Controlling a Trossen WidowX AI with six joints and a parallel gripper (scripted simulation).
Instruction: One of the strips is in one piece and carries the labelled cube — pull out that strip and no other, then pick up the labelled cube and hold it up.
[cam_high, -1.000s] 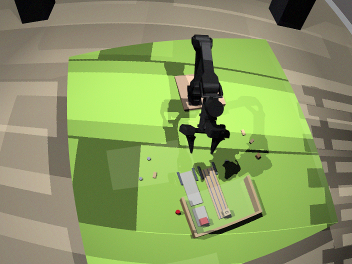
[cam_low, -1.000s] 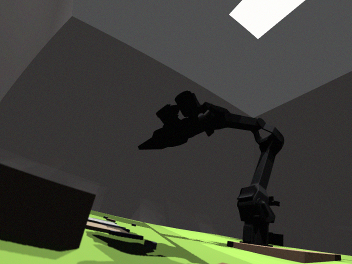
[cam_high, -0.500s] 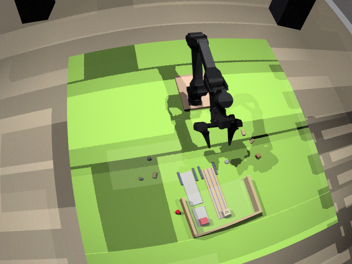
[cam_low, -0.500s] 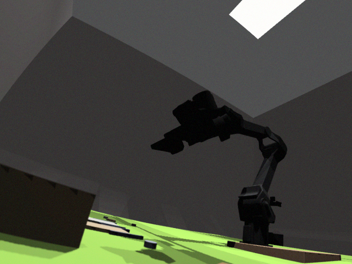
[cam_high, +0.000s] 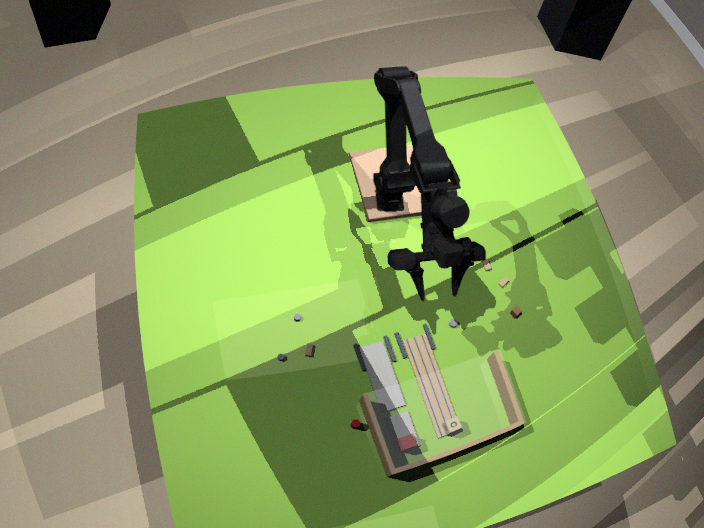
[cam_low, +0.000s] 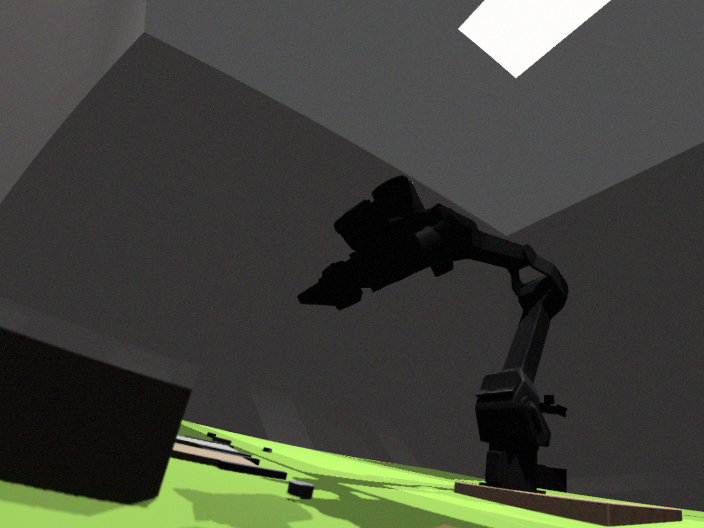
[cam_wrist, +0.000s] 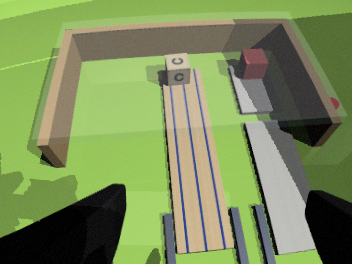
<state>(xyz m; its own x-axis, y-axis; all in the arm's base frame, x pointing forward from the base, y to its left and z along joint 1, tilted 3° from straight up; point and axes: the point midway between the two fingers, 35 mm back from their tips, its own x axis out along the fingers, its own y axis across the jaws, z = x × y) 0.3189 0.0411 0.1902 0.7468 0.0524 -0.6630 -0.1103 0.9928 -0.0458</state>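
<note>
A tan strip with blue lines lies in one piece and reaches into a U-shaped wooden wall. The labelled cube sits on its far end. Beside it a grey strip lies in two pieces, a near piece and a far piece, with a red cube on the far piece. My gripper is open and empty. It hangs high above the mat, short of the strips' near ends.
Short dark bars flank the strips' near ends. Small grey discs and brown blocks lie scattered on the green mat. A red knob sits beside the wall. A dark box fills the low view's front left.
</note>
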